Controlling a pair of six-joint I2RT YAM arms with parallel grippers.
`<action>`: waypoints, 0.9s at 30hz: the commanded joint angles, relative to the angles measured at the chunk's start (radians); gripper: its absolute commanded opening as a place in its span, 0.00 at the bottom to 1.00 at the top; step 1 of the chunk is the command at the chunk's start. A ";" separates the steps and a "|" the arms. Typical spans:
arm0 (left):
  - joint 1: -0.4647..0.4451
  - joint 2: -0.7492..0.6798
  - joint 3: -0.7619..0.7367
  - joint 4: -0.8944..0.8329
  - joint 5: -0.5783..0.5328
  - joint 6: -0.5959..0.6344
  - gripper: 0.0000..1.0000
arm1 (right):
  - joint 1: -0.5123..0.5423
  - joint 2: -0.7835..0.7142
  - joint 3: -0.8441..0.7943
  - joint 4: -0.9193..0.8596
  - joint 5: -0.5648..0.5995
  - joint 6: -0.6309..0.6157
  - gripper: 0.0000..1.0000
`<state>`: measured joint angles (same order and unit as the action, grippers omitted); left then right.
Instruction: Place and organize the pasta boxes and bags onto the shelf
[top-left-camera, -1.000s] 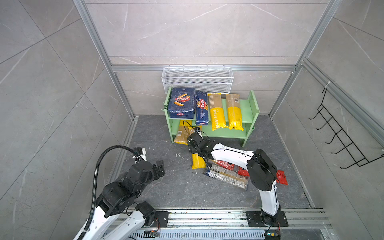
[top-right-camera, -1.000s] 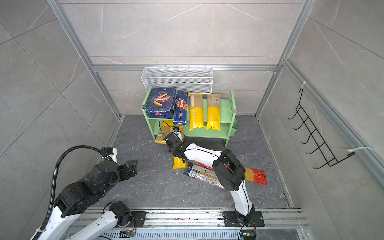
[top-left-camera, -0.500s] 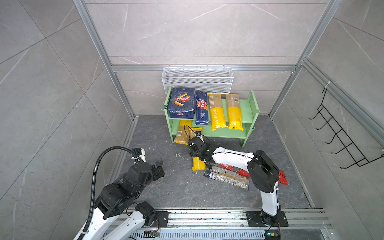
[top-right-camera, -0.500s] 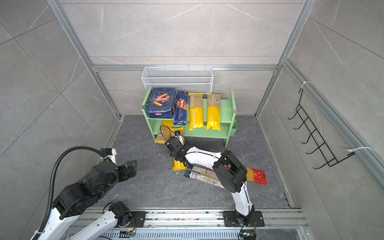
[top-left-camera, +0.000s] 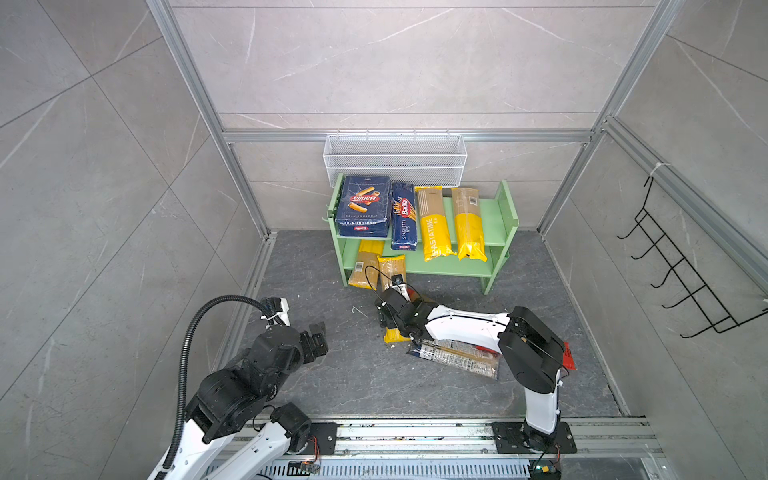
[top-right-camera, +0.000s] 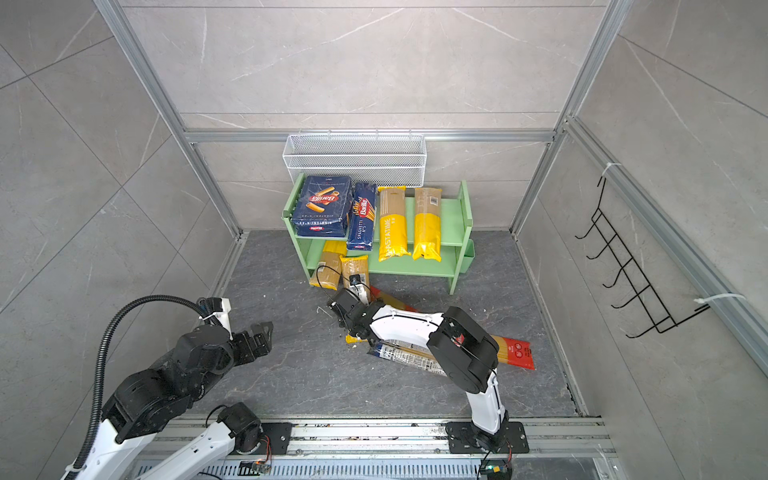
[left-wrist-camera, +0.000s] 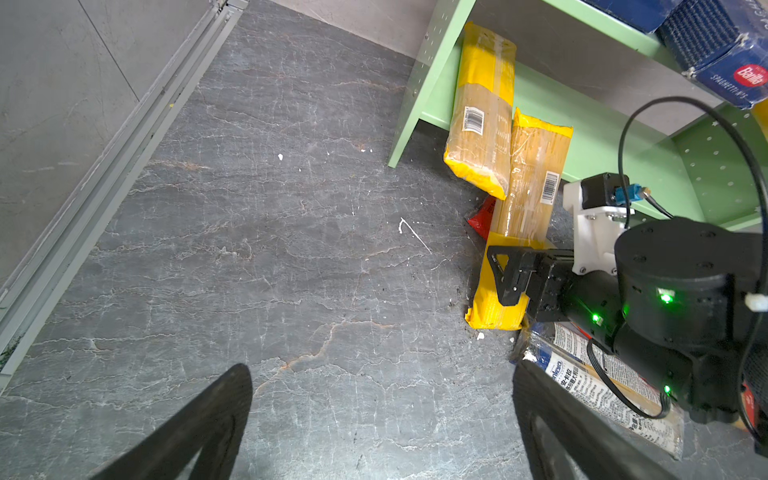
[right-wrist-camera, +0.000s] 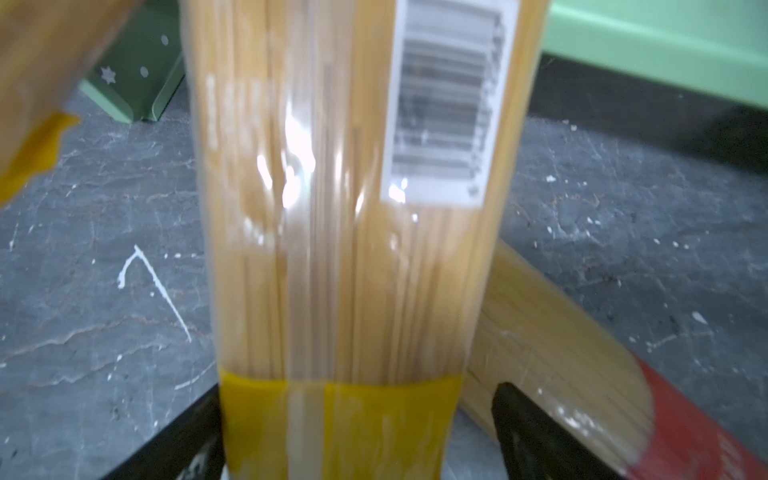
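My right pincer (right-wrist-camera: 340, 436) is spread wide and straddles the yellow band of a long yellow-and-clear spaghetti packet (left-wrist-camera: 519, 216). One black finger (right-wrist-camera: 183, 440) sits right at the packet's edge. The other finger (right-wrist-camera: 528, 432) stands clear of it with a gap showing, so I am not clamping anything. The packet's far end reaches onto the lower tier of the pale green two-tier shelf (top-left-camera: 505, 216), just beside a second yellow-and-clear packet (top-left-camera: 365, 266) that juts out from that tier. Its near end lies on the dark grey stone-look surface (top-left-camera: 353, 374), across a red-ended spaghetti packet (right-wrist-camera: 561, 353).

My left pincer (left-wrist-camera: 382, 395) hangs over bare surface, well apart from the packets, fully open and holding nothing.

In both top views the upper tier carries a wide dark blue cardboard box (top-left-camera: 363, 205), a narrow dark blue cardboard box (top-left-camera: 404, 218) and two more yellow-and-clear packets (top-left-camera: 434, 224) (top-left-camera: 468, 224), side by side. A clear packet with black-and-white print (top-left-camera: 453, 357) lies on the surface under my right arm.
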<state>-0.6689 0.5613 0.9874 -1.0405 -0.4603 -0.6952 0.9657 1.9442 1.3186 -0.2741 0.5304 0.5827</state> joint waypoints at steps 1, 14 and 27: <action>-0.002 -0.007 0.024 -0.001 0.015 0.014 0.99 | 0.029 -0.040 -0.041 -0.034 0.024 0.046 0.98; -0.001 -0.042 0.003 -0.009 0.026 0.011 0.99 | 0.096 0.013 -0.083 -0.071 0.064 0.165 0.98; -0.003 -0.066 -0.008 -0.014 0.032 0.007 0.99 | 0.101 0.111 -0.030 -0.106 0.078 0.191 0.97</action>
<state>-0.6689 0.5068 0.9810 -1.0504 -0.4343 -0.6956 1.0630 2.0235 1.2739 -0.3332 0.5903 0.7494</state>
